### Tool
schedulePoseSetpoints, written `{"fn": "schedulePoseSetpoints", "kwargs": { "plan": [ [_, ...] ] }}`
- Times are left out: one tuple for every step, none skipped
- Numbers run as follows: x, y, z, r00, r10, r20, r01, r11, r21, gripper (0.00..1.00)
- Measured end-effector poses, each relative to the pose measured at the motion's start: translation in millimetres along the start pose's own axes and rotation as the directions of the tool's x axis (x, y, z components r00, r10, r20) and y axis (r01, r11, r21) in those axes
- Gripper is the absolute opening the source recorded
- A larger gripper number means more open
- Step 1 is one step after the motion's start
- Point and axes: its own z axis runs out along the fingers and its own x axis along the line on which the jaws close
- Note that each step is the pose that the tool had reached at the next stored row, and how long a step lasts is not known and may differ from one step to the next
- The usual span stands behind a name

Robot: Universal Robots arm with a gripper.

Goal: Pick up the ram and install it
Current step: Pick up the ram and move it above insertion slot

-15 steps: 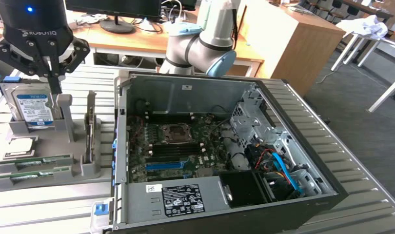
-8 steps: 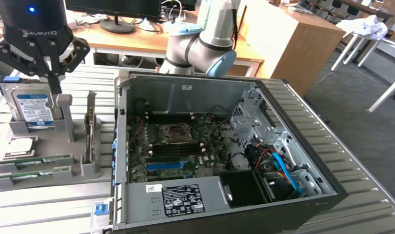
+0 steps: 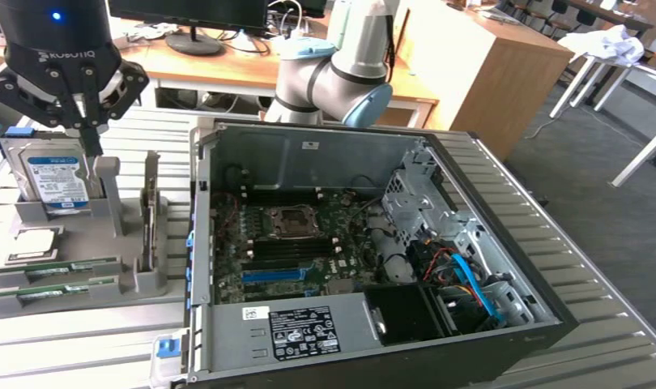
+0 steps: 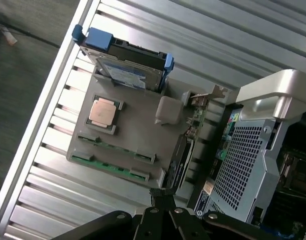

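**While the ram sits in its holder, a clenched gripper hangs above**

With its fingers pressed together on nothing, the gripper has neither pick-up nor install done, by the look of it. The ram, a green stick, stands on its long edge in a slot along the grey holder's edge farthest from the hard drive. The open computer case stands just beside the holder on a slatted metal table. Beyond are wooden desks, a monitor and a grey floor.
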Motion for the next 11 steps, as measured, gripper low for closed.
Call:
{"fn": "schedulePoseSetpoints", "kwargs": {
  "plan": [
    [0.0,0.0,0.0,0.9999,-0.013,-0.0005,0.013,0.9999,-0.0003,0.10],
    [0.0,0.0,0.0,0.9997,-0.025,-0.0011,0.025,0.9997,-0.0006,0.10],
    [0.0,0.0,0.0,0.9995,-0.031,-0.0013,0.031,0.9995,-0.0007,0.10],
    [0.0,0.0,0.0,0.9993,-0.037,-0.0016,0.037,0.9993,-0.0009,0.10],
    [0.0,0.0,0.0,0.9991,-0.043,-0.0019,0.043,0.9991,-0.0011,0.10],
    [0.0,0.0,0.0,0.9988,-0.050,-0.0021,0.050,0.9988,-0.0012,0.10],
    [0.0,0.0,0.0,0.9985,-0.055,-0.0024,0.055,0.9985,-0.0014,0.10],
    [0.0,0.0,0.0,0.9981,-0.061,-0.0027,0.061,0.9981,-0.0015,0.10],
    [0.0,0.0,0.0,0.9978,-0.067,-0.0029,0.067,0.9978,-0.0017,0.10],
    [0.0,0.0,0.0,0.9974,-0.073,-0.0031,0.073,0.9974,-0.0018,0.10],
    [0.0,0.0,0.0,0.9969,-0.078,-0.0034,0.078,0.9969,-0.0020,0.10]
  ]
}}
